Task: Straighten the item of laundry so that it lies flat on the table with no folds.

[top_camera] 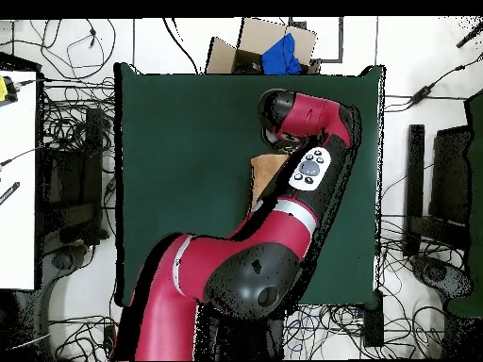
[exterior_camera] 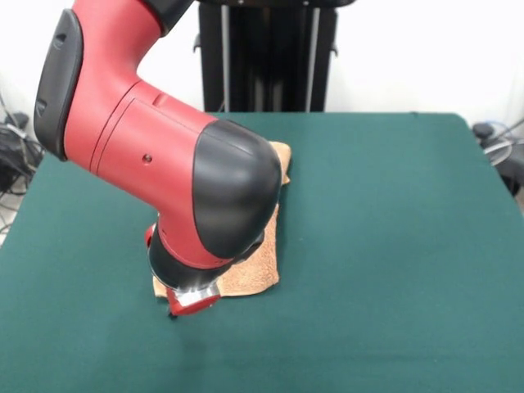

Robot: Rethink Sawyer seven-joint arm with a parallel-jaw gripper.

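Observation:
The item of laundry point(exterior_camera: 255, 264) is an orange-tan towel lying on the green table point(exterior_camera: 393, 246), left of centre. My arm covers most of it. One corner point(exterior_camera: 282, 155) shows behind the arm, and the near edge shows beside the wrist. My gripper point(exterior_camera: 187, 304) points down at the towel's near-left corner, at or just above the table. Its state is hidden from this side. In the overhead view only a tan strip of the towel point(top_camera: 267, 174) shows on the table point(top_camera: 179, 170), and the arm's wrist hides the gripper.
A cardboard box point(top_camera: 269, 47) with something blue in it sits just past the table's top edge in the overhead view. Cables lie on the floor all around. A white surface point(top_camera: 17, 179) stands to the left and black equipment point(top_camera: 443, 189) to the right.

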